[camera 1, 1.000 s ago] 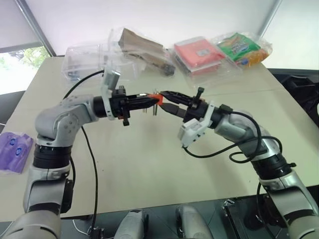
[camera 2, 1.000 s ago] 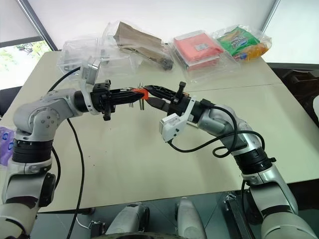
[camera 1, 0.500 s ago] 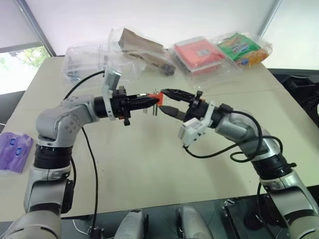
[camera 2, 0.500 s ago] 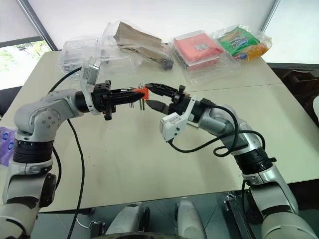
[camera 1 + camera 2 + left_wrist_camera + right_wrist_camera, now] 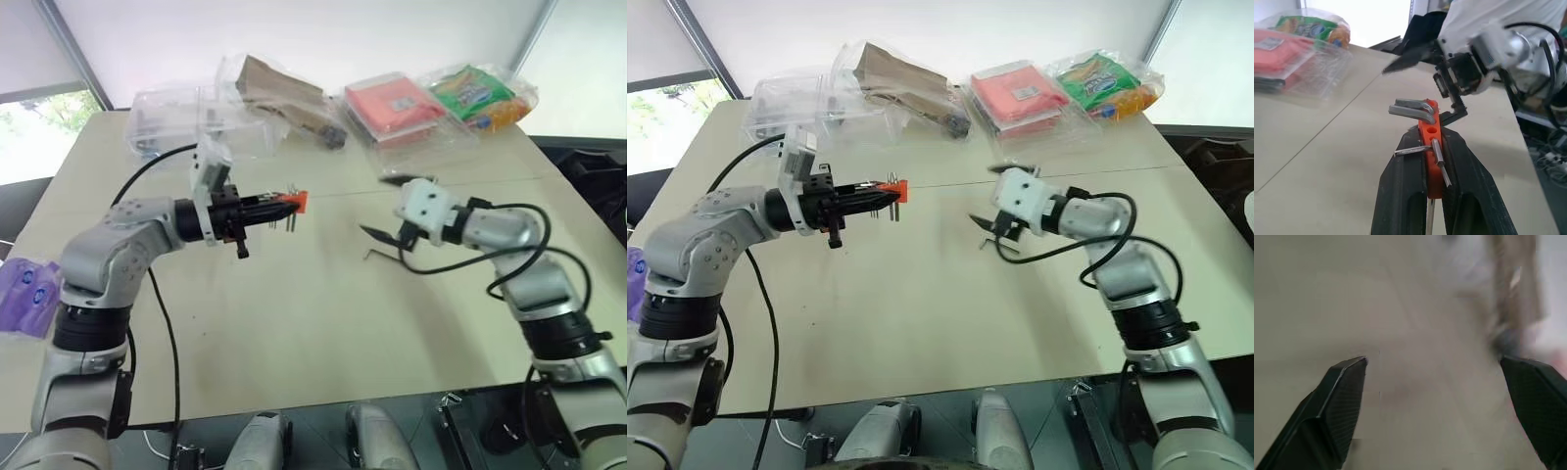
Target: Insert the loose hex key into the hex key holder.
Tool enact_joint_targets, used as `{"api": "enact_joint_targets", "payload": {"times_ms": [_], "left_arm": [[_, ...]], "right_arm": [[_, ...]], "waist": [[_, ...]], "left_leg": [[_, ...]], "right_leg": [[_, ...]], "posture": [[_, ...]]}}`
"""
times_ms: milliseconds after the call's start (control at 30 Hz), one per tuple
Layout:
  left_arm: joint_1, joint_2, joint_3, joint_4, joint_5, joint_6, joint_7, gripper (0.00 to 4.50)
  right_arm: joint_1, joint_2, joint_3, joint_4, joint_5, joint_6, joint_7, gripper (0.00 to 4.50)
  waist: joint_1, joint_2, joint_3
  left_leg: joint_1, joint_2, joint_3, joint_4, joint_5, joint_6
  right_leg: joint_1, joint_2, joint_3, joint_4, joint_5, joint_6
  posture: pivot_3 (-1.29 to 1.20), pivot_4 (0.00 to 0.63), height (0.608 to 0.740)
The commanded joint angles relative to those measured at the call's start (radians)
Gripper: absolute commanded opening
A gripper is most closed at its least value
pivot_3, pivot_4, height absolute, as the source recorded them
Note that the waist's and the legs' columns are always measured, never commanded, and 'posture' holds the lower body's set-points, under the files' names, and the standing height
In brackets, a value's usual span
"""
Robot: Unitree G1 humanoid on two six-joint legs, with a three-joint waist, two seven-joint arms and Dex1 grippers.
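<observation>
My left gripper (image 5: pixel 281 202) is shut on the hex key holder (image 5: pixel 298 200), a small orange block held level above the table (image 5: pixel 294 323). In the left wrist view, several thin silvery keys stick out of the holder (image 5: pixel 1429 166). I cannot tell whether one of them is the loose hex key. My right gripper (image 5: pixel 384 206) hangs open to the right of the holder, a good gap away. Nothing sits between its fingers (image 5: pixel 1344 396) in the right wrist view. A thin dark line (image 5: pixel 372 257) lies on the table under it; whether key or shadow, I cannot tell.
Clear plastic boxes (image 5: pixel 167 117) stand along the table's far edge. Clear plastic bags hold a brown packet (image 5: pixel 279 90), a red flat packet (image 5: pixel 392 103) and a green and orange snack bag (image 5: pixel 480 93). A purple packet (image 5: pixel 24 294) lies on the table's left side.
My right gripper has opened wide, rolled at the wrist and drawn away from the holder, to the right and downward. The left gripper keeps the holder in about the same place.
</observation>
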Motion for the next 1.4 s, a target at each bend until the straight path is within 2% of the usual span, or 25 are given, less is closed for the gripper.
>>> {"api": "enact_joint_targets", "payload": {"times_ms": [33, 167, 333, 567, 933, 1033, 1267, 1300, 1400], "left_arm": [[0.005, -0.003, 0.027, -0.063, 0.008, -0.039, 0.033, 0.00], [0.018, -0.009, 0.034, -0.094, 0.013, -0.051, 0.069, 0.00], [0.035, -0.008, 0.039, -0.117, 0.008, -0.053, 0.097, 0.00], [0.050, -0.005, 0.044, -0.142, -0.003, -0.043, 0.115, 0.00], [0.054, -0.004, 0.034, -0.154, 0.002, -0.042, 0.136, 0.00], [0.052, -0.005, 0.033, -0.155, 0.005, -0.043, 0.139, 0.00], [0.048, -0.010, 0.029, -0.150, 0.011, -0.048, 0.146, 0.00], [0.049, -0.011, 0.028, -0.151, 0.011, -0.048, 0.147, 0.00], [0.048, -0.014, 0.024, -0.144, 0.010, -0.049, 0.146, 0.00]], "right_arm": [[-0.022, -0.037, 0.014, -0.006, 0.033, 0.178, 0.064, 4.46], [-0.018, -0.042, 0.044, 0.006, 0.045, 0.271, 0.100, 4.46], [-0.046, 0.020, 0.057, 0.087, 0.046, 0.335, 0.059, 4.46], [-0.066, 0.043, 0.138, 0.232, -0.069, 0.195, 0.007, 4.46], [-0.109, 0.125, 0.128, 0.311, -0.073, 0.215, -0.018, 4.46], [-0.117, 0.138, 0.130, 0.341, -0.082, 0.215, -0.026, 3.64], [-0.120, 0.152, 0.133, 0.359, -0.092, 0.235, -0.025, 0.18], [-0.115, 0.151, 0.131, 0.344, -0.092, 0.241, -0.028, 0.05], [-0.100, 0.152, 0.106, 0.285, -0.076, 0.267, -0.046, 0.05]], "waist": [[0.000, 0.000, 0.000], [-0.003, 0.000, 0.000], [-0.001, 0.000, 0.000], [-0.001, 0.000, 0.000], [-0.008, -0.001, 0.000], [-0.008, -0.001, 0.000], [-0.003, 0.000, -0.001], [-0.002, -0.001, -0.001], [-0.001, -0.001, -0.001]], "left_leg": [[0.000, 0.000, 0.000, 0.000, 0.000, 0.000], [0.000, 0.000, 0.000, 0.000, 0.000, 0.000], [0.000, 0.000, 0.000, 0.000, 0.001, -0.001], [0.000, 0.000, 0.001, 0.000, 0.003, -0.005], [0.001, 0.001, 0.001, 0.000, 0.003, -0.005], [0.001, 0.001, 0.001, 0.000, 0.003, -0.005], [0.001, 0.000, 0.001, 0.000, 0.003, -0.005], [0.001, 0.000, 0.001, 0.001, 0.003, -0.005], [0.001, 0.000, 0.001, 0.001, 0.003, -0.005]], "right_leg": [[0.000, 0.000, 0.000, 0.000, 0.000, 0.000], [-0.001, -0.001, 0.000, 0.000, 0.000, 0.000], [-0.001, -0.001, 0.000, 0.000, 0.000, 0.000], [0.000, -0.001, 0.000, 0.000, 0.000, 0.000], [0.001, -0.001, 0.000, 0.000, 0.000, 0.000], [0.001, 0.000, 0.000, 0.000, 0.000, 0.000], [0.001, 0.000, 0.000, 0.000, 0.000, 0.000], [0.001, 0.000, 0.000, 0.000, 0.000, 0.000], [0.001, 0.000, 0.000, 0.000, 0.000, 0.000]], "posture": [[0.00, 0.150, 0.740], [0.00, 0.150, 0.740], [0.00, 0.150, 0.740], [0.00, 0.150, 0.740], [0.00, 0.150, 0.740], [0.00, 0.150, 0.740], [0.00, 0.150, 0.740], [0.00, 0.150, 0.740], [0.00, 0.150, 0.740]]}}
